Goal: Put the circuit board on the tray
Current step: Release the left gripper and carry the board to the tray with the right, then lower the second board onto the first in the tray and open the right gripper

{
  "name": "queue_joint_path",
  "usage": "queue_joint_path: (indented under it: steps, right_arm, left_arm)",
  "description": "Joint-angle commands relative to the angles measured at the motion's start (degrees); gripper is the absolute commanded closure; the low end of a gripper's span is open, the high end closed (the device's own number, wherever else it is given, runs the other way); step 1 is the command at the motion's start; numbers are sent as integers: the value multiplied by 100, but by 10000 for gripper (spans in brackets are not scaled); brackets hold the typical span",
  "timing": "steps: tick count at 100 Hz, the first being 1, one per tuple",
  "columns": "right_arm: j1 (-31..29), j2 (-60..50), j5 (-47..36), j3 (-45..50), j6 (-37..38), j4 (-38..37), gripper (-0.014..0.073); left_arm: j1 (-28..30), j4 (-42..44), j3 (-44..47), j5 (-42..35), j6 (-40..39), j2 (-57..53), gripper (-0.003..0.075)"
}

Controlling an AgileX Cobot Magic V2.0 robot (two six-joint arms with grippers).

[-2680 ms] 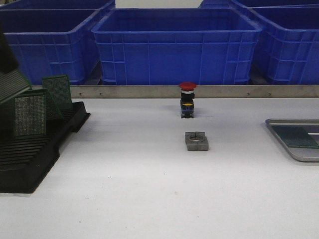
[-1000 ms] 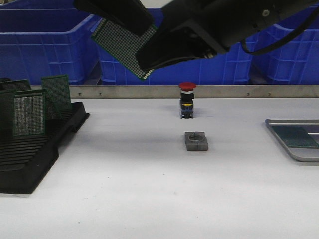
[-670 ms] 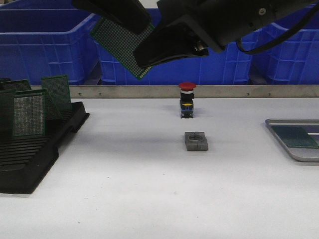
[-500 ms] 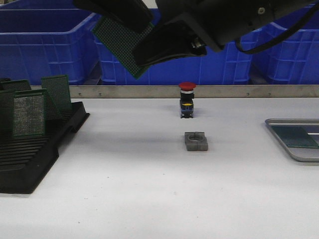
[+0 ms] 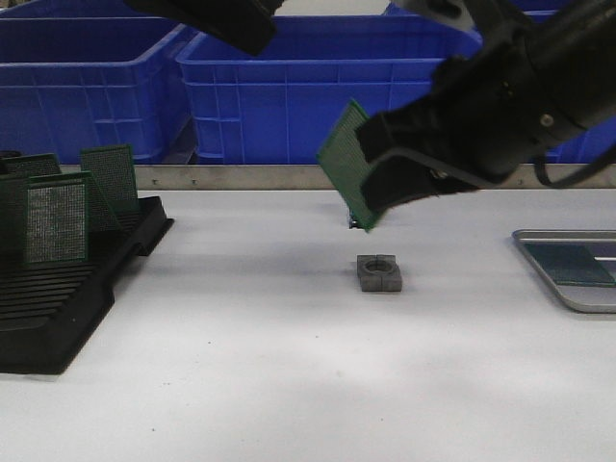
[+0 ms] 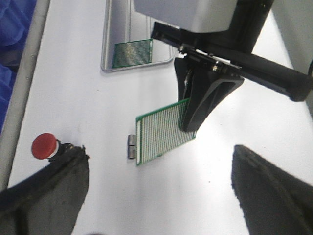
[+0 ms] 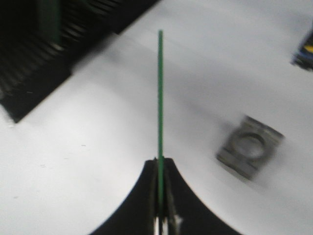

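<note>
A white table fills the front view, and at its centre the right gripper (image 5: pixel 371 202) holds the green circuit board (image 5: pixel 345 159) in the air, fingers pinched on one short edge so the rest of the board hangs free and tilted. The right wrist view shows why the hold looks secure: the board (image 7: pixel 160 93) appears edge-on as a thin green line running straight out from between the pressed-together fingertips (image 7: pixel 152 183). Below it on the table lies a small grey metal block (image 5: pixel 379 272) with a round hole, clear of the board. The tray (image 5: pixel 577 296), silver-grey with a raised rim, sits at the right edge of the frame, well apart from the board, and a second green board (image 5: pixel 568 263) already lies flat in it; the carried one likely belongs alongside. The left gripper (image 6: pixel 161 196) is spread wide and holds nothing, its dark fingers framing the lower corners of the left wrist view; in the front view its arm shows only at the top left. At the left edge a black slotted rack (image 5: pixel 58 298) keeps more boards standing upright, though blur hides how many. Blue plastic bins (image 5: pixel 327 91) line the back.
</note>
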Motion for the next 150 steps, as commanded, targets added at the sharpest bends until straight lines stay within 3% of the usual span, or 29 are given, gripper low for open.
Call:
queue_joint_path:
  steps: [1, 18, 47, 68, 78, 93, 100, 128, 138, 145, 150]
  right_arm:
    - [-211, -176, -397, 46, 52, 423, 715]
    - [-1016, -176, -258, 140, 64, 699, 715]
    - [-3032, 47, 811, 140, 64, 768, 715]
    - [-3790, 800, 1805, 134, 58, 606, 701]
    - [-3930, 1045, 1813, 134, 58, 606, 550]
    - [-4019, 1160, 1783, 128, 58, 617, 122]
    - [-4019, 1160, 1794, 122, 58, 617, 42]
    - [-4140, 851, 1406, 122, 63, -69, 57]
    - [-4146, 525, 1244, 122, 63, -340, 57]
    - [-4146, 231, 1243, 122, 63, -568, 87]
    - [-4146, -16, 1243, 122, 63, -709, 151]
  left_arm:
    - [64, -303, -212, -70, -49, -271, 154]
    - [99, -290, -212, -70, -51, -271, 154]
    - [99, -290, -212, -70, -51, -271, 154]
    - [99, -300, -212, -70, -51, -271, 154]
    - [99, -300, -212, -80, -51, -271, 154]
    - [99, -368, -212, -101, -51, -271, 154]
    - [99, -376, -212, -116, -61, -271, 154]
    - [99, -376, -212, -134, -92, -271, 155]
    - [125, -376, -226, -156, -461, -281, 158]
    - [204, -303, -237, -208, -821, -304, 196]
    - [295, -224, -237, -222, -1114, -320, 268]
